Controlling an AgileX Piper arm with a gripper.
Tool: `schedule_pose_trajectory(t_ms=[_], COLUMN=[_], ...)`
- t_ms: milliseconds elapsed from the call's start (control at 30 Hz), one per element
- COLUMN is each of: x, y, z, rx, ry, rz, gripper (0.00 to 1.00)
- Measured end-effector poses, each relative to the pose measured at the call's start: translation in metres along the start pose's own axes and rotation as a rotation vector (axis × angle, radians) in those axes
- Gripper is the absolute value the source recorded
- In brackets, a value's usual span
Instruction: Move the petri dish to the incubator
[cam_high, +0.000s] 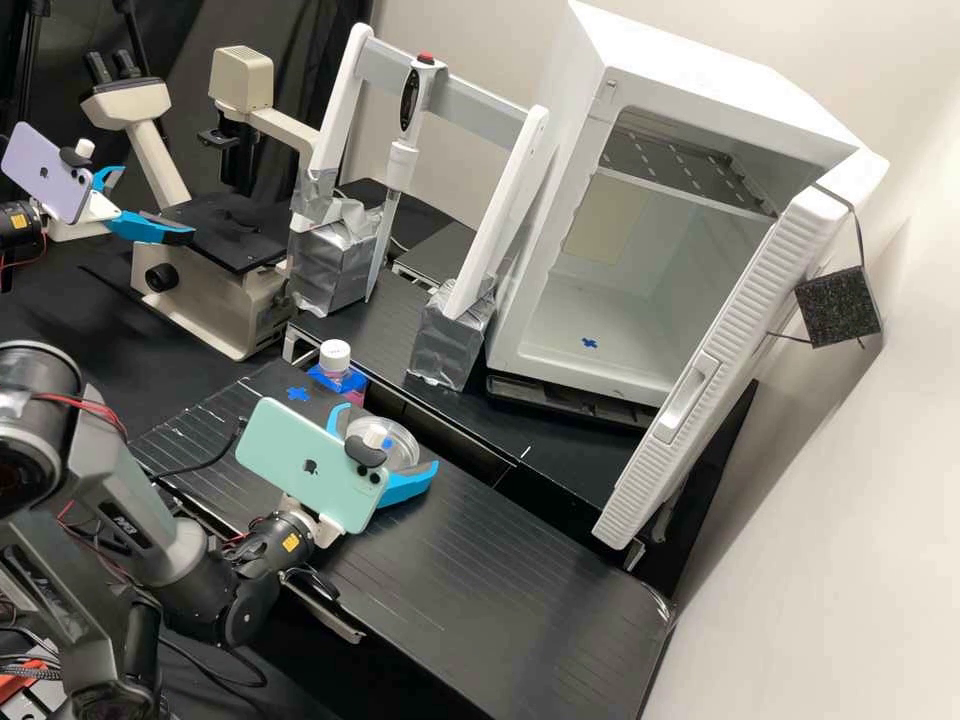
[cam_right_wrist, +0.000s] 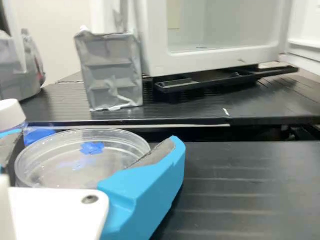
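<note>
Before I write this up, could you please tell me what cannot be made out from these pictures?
- High view: the near part of the petri dish, behind the phone.
- Wrist view: the dish's near edge, behind the gripper.
- High view: the bottle's base, behind the bench.
- Wrist view: the incubator's top, cut off by the picture's edge.

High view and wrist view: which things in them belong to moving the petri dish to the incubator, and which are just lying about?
Part of the job:
- petri dish
- gripper, at the dish
- incubator, door open

Just lying about:
- white-capped bottle, near the dish
- microscope
- pipette on its white stand
</note>
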Motion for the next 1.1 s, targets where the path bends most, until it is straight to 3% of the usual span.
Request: schedule_pose_trajectory(t_ms=[200, 367, 533, 667, 833, 1100], x=[0.000, 0.003, 0.007, 0.011, 0.014, 0.015], y=[0.009, 0.022, 0.031, 0.036, 0.035, 0.033], z=[-0.001, 0.000, 0.007, 0.015, 0.023, 0.028], rx=[0.017, -0.005, 0.020, 0.059, 0.086, 0.055], ry=[-0.001, -0.004, -0.028, -0.053, -0.080, -0.092], rz=[0.034, 0.073, 0.115, 0.142, 0.132, 0.118], gripper=[0.00, 0.00, 0.00, 0.00, 0.00, 0.00])
